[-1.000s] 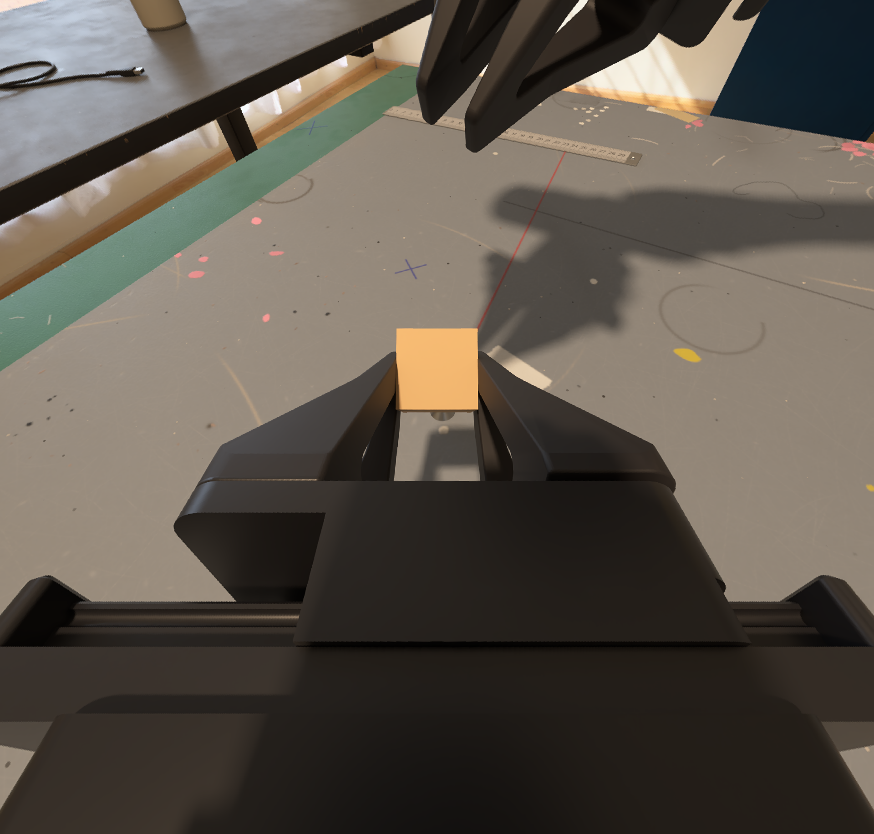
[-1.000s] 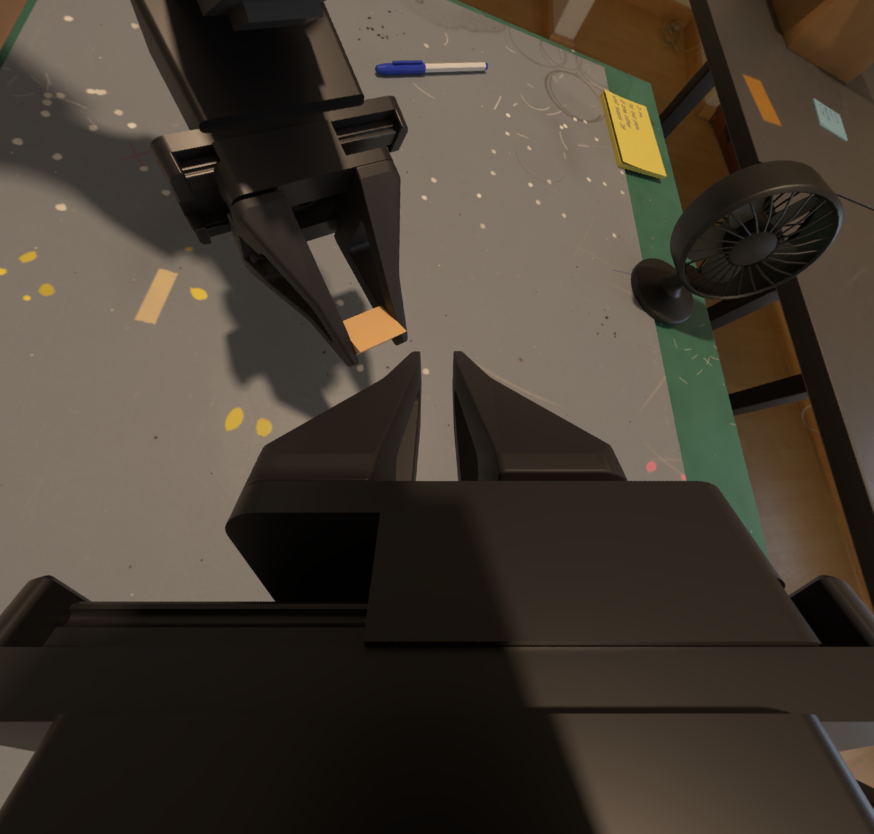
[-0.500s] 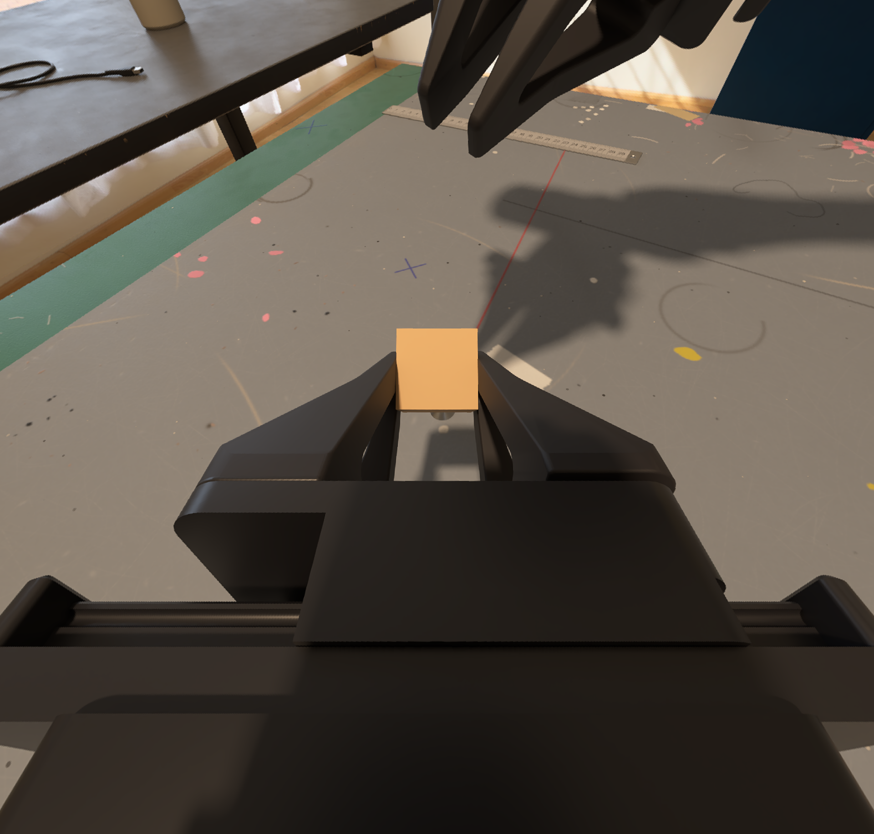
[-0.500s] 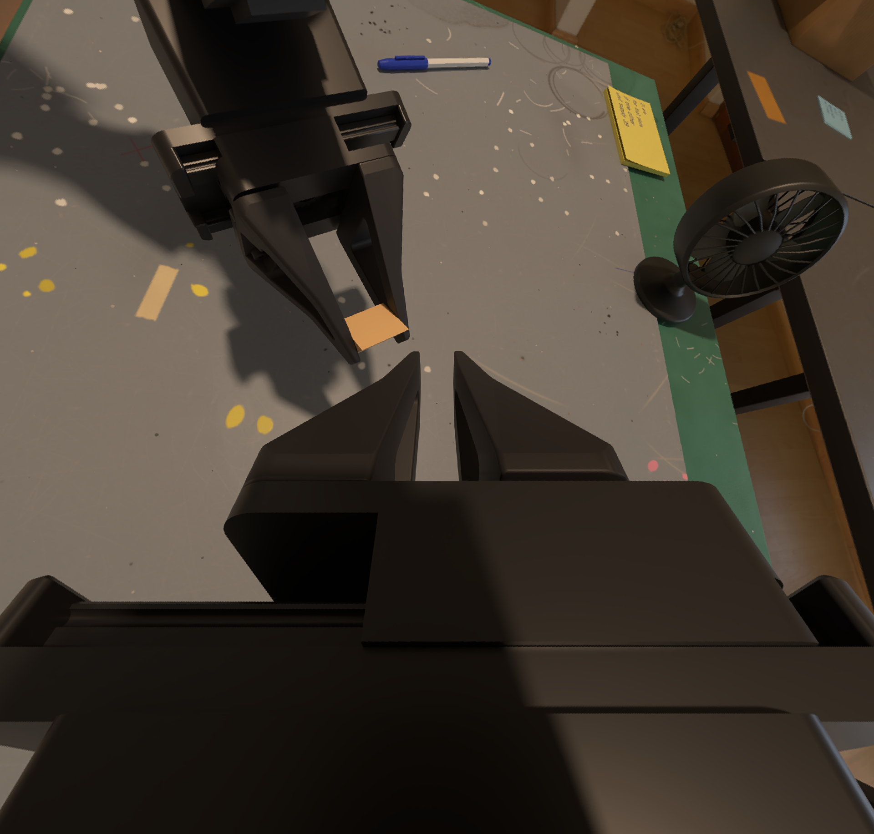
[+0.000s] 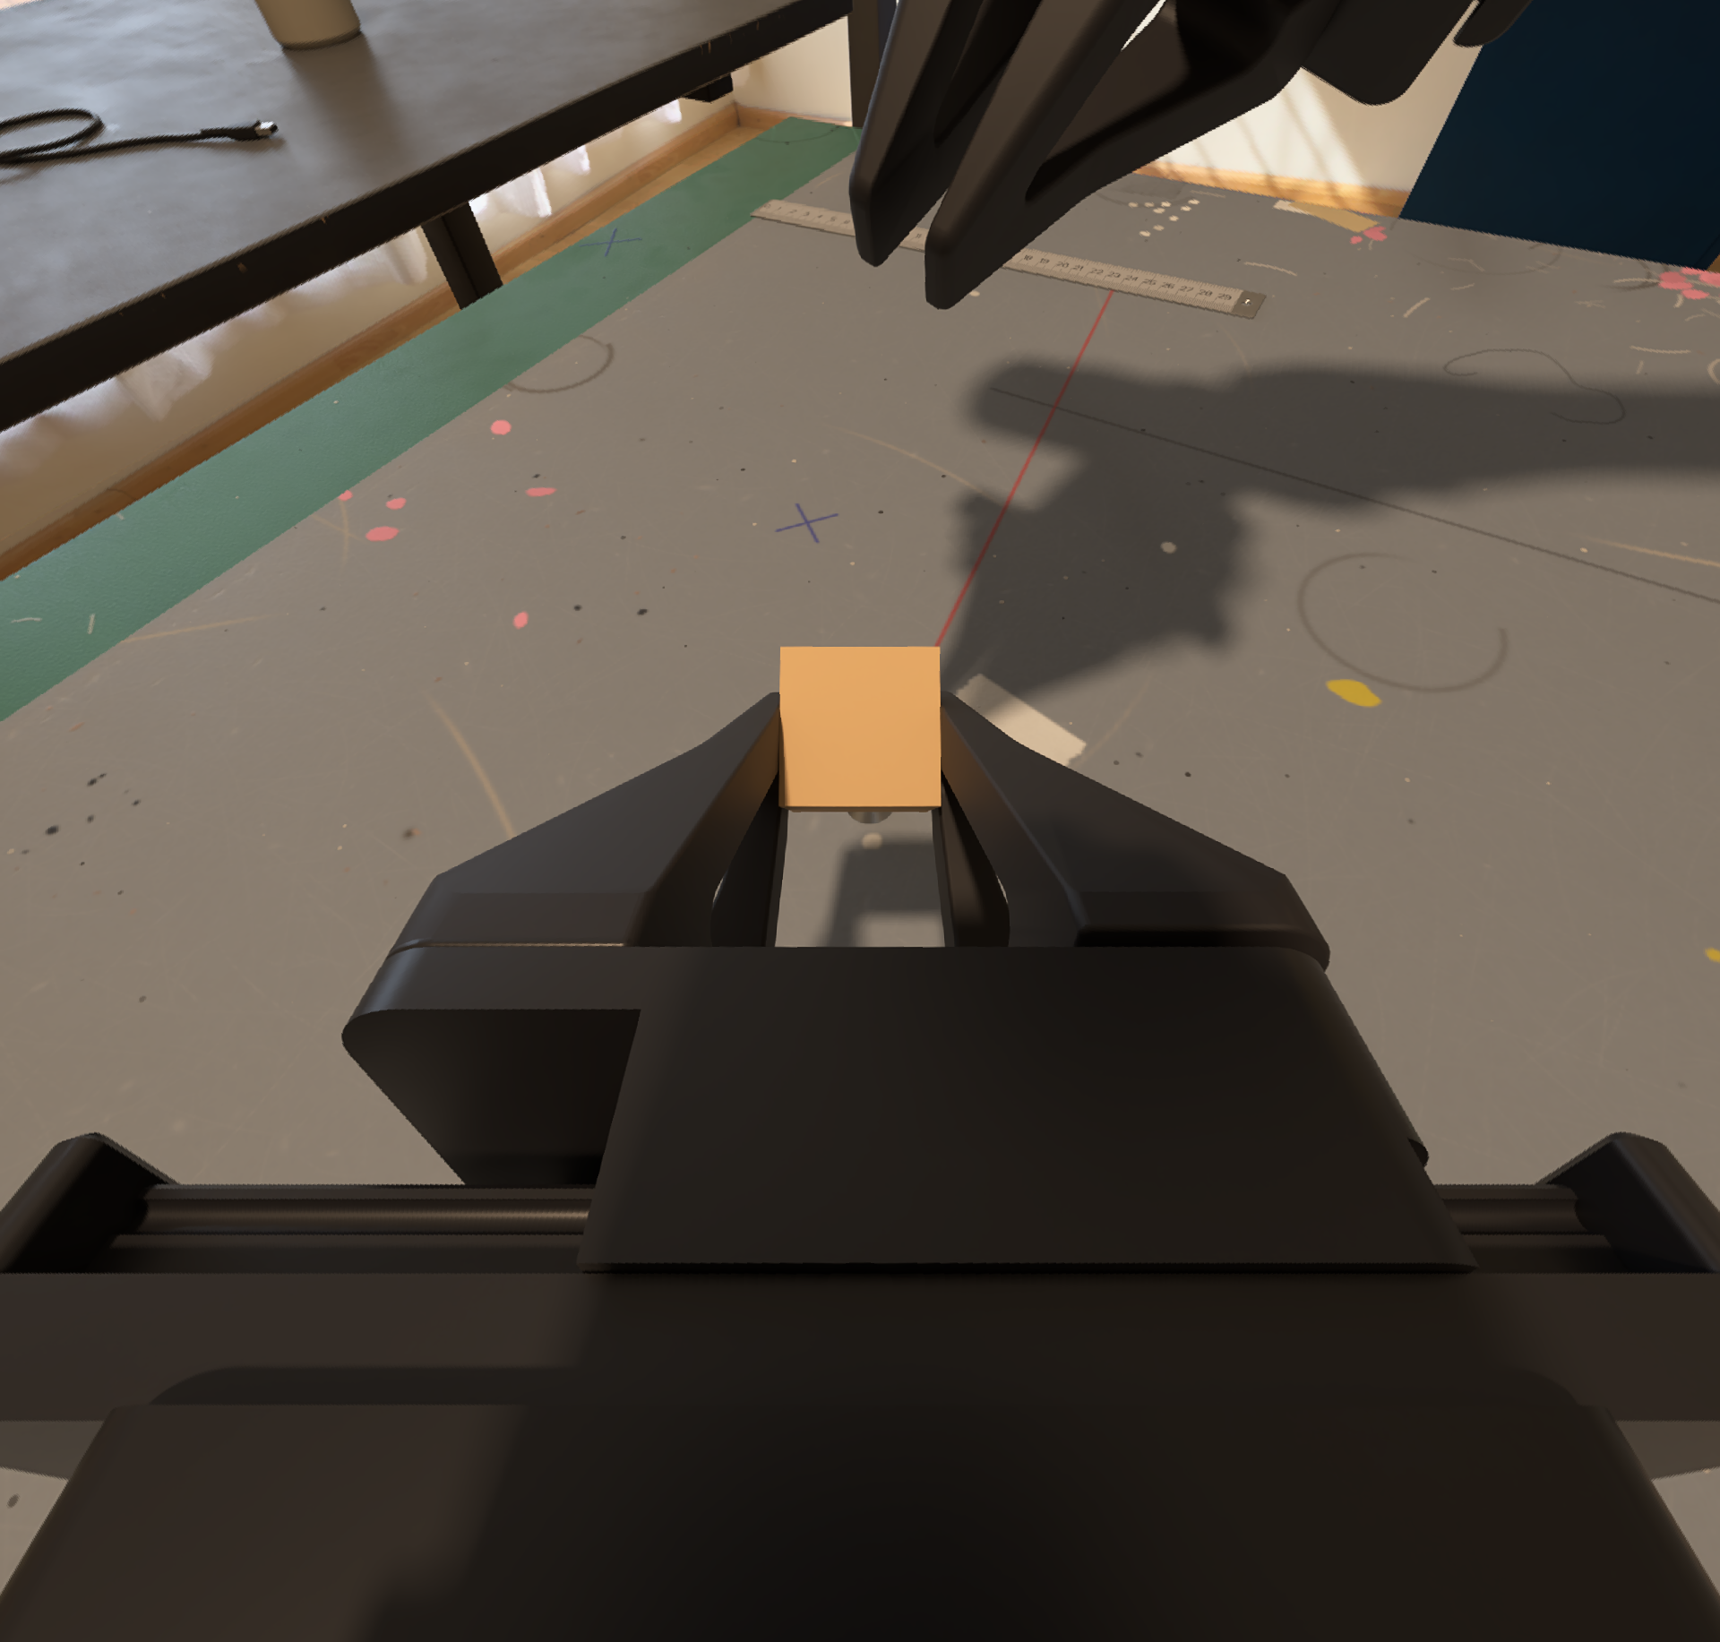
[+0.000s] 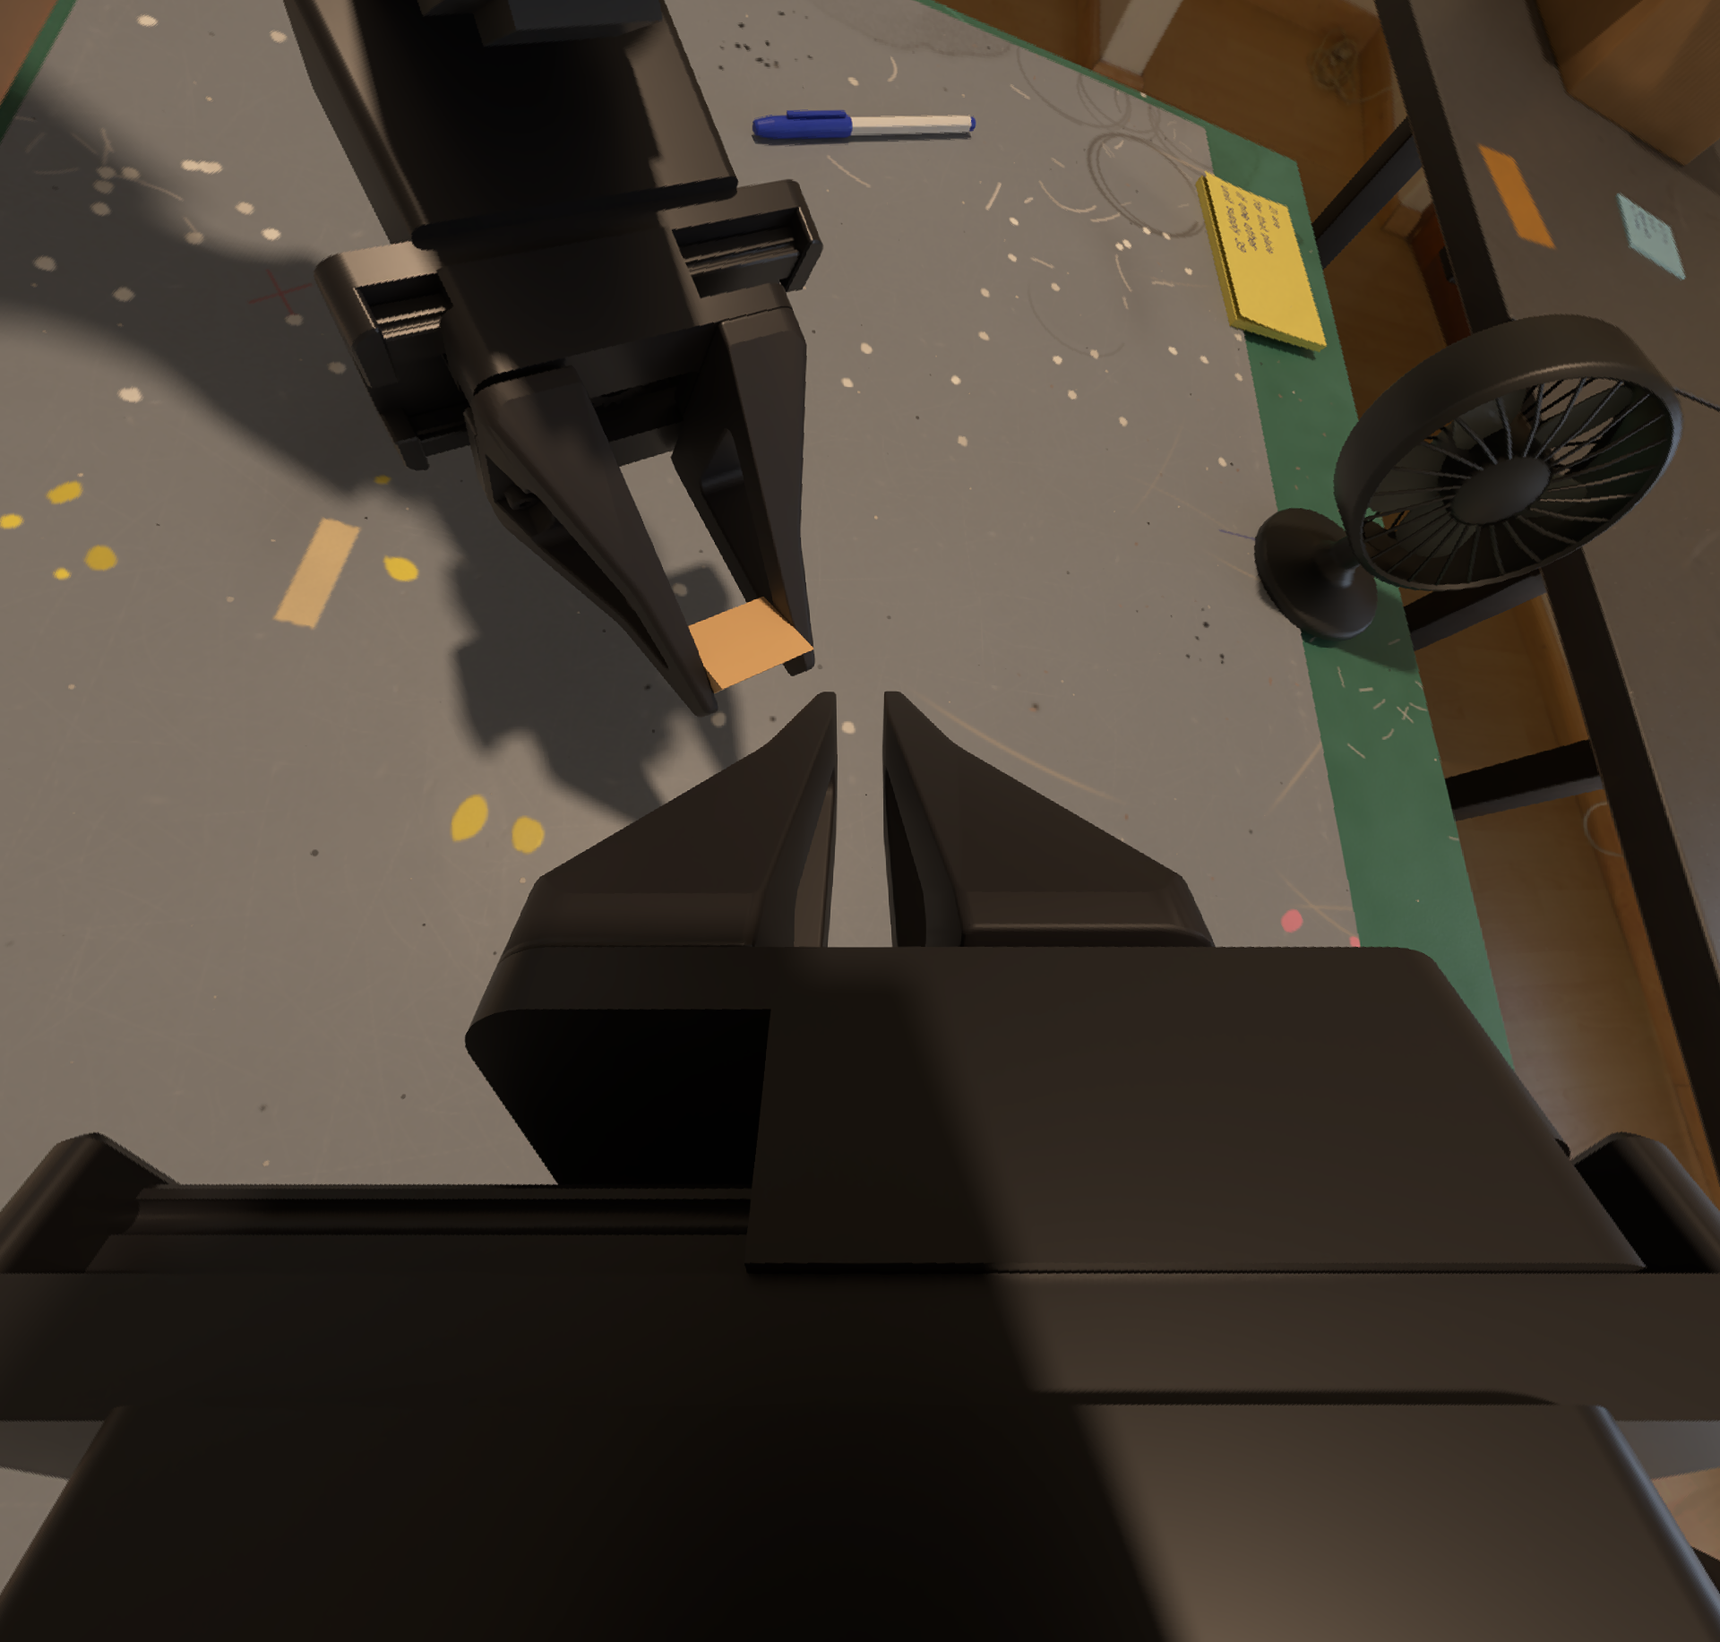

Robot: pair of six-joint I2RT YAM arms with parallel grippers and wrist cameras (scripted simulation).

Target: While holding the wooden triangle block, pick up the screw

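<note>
Wooden triangle block [image 5: 858, 724] clenched between left gripper [image 5: 860, 741] fingers; right gripper [image 6: 858, 708] nearly closed, empty — screw [image 5: 871, 816] glimpsed beneath block (left wrist view only).

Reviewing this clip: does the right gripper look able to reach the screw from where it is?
Probably not directly. The screw shows only as a sliver beneath the wooden triangle block, which the left gripper holds right above it. The right gripper is nearly shut with nothing between its fingers, so the block blocks a descent.
</note>
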